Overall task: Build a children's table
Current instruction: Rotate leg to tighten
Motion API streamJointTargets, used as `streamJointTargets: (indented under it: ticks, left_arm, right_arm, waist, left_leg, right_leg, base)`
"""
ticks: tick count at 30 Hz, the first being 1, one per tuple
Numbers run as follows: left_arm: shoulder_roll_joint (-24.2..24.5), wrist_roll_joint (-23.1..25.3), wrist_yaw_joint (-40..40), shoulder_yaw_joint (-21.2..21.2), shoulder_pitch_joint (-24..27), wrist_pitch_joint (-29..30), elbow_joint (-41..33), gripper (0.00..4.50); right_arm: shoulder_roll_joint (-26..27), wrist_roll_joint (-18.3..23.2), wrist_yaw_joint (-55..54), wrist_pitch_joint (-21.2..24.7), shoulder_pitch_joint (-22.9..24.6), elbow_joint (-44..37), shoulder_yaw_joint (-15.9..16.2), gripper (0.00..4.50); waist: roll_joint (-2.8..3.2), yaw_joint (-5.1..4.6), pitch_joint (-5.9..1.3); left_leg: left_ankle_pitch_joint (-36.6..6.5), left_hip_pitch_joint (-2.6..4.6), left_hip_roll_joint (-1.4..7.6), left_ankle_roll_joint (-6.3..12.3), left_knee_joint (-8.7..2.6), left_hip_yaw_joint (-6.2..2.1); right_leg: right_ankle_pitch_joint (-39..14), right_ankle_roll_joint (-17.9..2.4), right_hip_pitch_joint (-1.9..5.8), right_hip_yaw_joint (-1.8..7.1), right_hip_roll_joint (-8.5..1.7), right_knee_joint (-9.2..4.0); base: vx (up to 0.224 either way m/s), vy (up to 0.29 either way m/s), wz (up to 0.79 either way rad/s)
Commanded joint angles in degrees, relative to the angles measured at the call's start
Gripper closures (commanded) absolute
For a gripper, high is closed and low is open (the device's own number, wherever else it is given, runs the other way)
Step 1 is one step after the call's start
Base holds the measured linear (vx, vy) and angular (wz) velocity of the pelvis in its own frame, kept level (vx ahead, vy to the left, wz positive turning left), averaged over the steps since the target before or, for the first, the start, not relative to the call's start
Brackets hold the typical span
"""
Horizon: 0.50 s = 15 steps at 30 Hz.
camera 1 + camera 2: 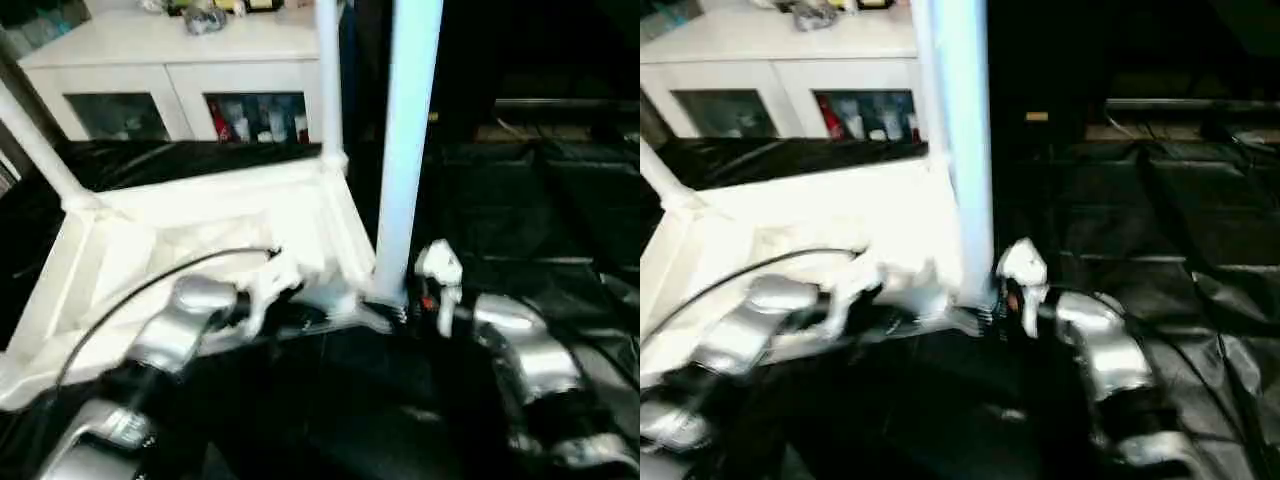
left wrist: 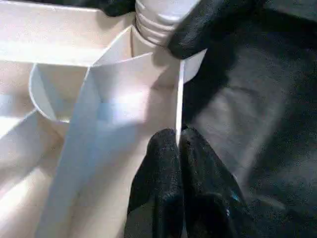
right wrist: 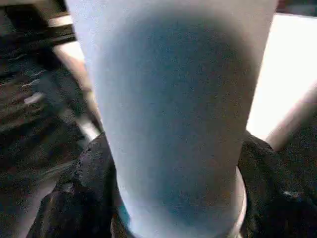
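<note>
Right end effector [image 3: 178,198] around upright leg [image 1: 405,150], near-corner socket [image 2: 119,89].

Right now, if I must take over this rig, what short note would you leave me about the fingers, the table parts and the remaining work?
Left gripper: fingers shut on the table top rim.
Right gripper: fingers clasp the near leg low down.
Top lies upside down; two far legs stand in their sockets.
Near leg shows threads at its foot, so it is likely not fully seated.
Left: seat it, then check the fourth corner.
</note>
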Motion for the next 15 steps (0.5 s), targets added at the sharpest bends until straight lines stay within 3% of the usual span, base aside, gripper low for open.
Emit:
streamJointTargets:
  ticks: [1,5,10,11,12,15]
  left_arm:
    - [-1.53,1.3,7.79,2.01,-1.96,0.94,2.95,4.5]
    - [-6.32,1.89,14.12,2.26,-4.65,1.52,6.68,4.5]
    - [-10.87,2.25,18.86,2.49,-6.51,1.76,9.22,4.5]
    - [-12.29,2.24,19.81,2.42,-7.09,1.47,9.93,4.5]
    - [-13.39,2.01,19.72,2.13,-7.5,1.52,10.21,4.5]
    - [-13.25,2.11,18.67,1.67,-7.37,1.29,9.59,4.5]
  right_arm:
    - [2.66,-3.1,-7.72,-0.29,0.19,3.01,1.32,1.75]
    - [8.2,-4.41,-17.14,1.48,-0.15,5.08,1.27,1.75]
    - [12.15,-6.78,-22.1,2.1,-1.48,6.98,3.12,1.75]
    - [12.76,-7.79,-21.27,1.0,-1.85,7.55,4.47,1.4]
    - [13.11,-7.74,-20.01,0.49,-2.22,7.79,5.02,1.19]
    - [12.46,-6.16,-17.87,0.82,-2.54,7.21,4.11,0.95]
  waist:
    - [-1.28,-0.29,-2.91]
    - [-1.08,-0.53,-2.9]
    - [-1.34,-0.72,-2.91]
    - [-1.11,-0.65,-2.94]
    - [-1.44,-0.67,-3.0]
    - [-1.37,-0.59,-2.99]
  left_leg:
    - [-8.38,1.04,3.45,3.13,-4.28,-1.51]
    - [-9.61,1.22,3.41,1.89,-4.5,-1.56]
    - [-9.89,1.1,3.17,2.4,-4.5,-1.49]
    - [-10.02,1.11,3.21,2.51,-4.53,-1.55]
    - [-9.8,1.03,3.13,2.91,-4.46,-1.42]
    - [-10.35,0.97,3.32,3.63,-4.69,-1.5]
  right_leg:
    - [-8.9,-13.2,2.19,2.83,-5.27,-4.75]
    - [-11.44,-11.63,2.2,3.09,-5.4,-5.18]
    - [-11.12,-11.12,2.28,3.06,-5.44,-5.34]
    - [-11.51,-10.95,2.27,3.03,-5.5,-5.33]
    - [-11.66,-10.75,2.28,3.02,-5.5,-5.4]
    - [-12.53,-10.35,2.16,2.98,-5.61,-5.44]
  base:
    - [0.0,0.0,0.0]
    - [0.0,0.0,0.0]
    - [0.0,0.0,0.0]
    - [0.0,0.0,0.0]
    - [0.0,0.0,0.0]
    - [0.0,0.0,0.0]
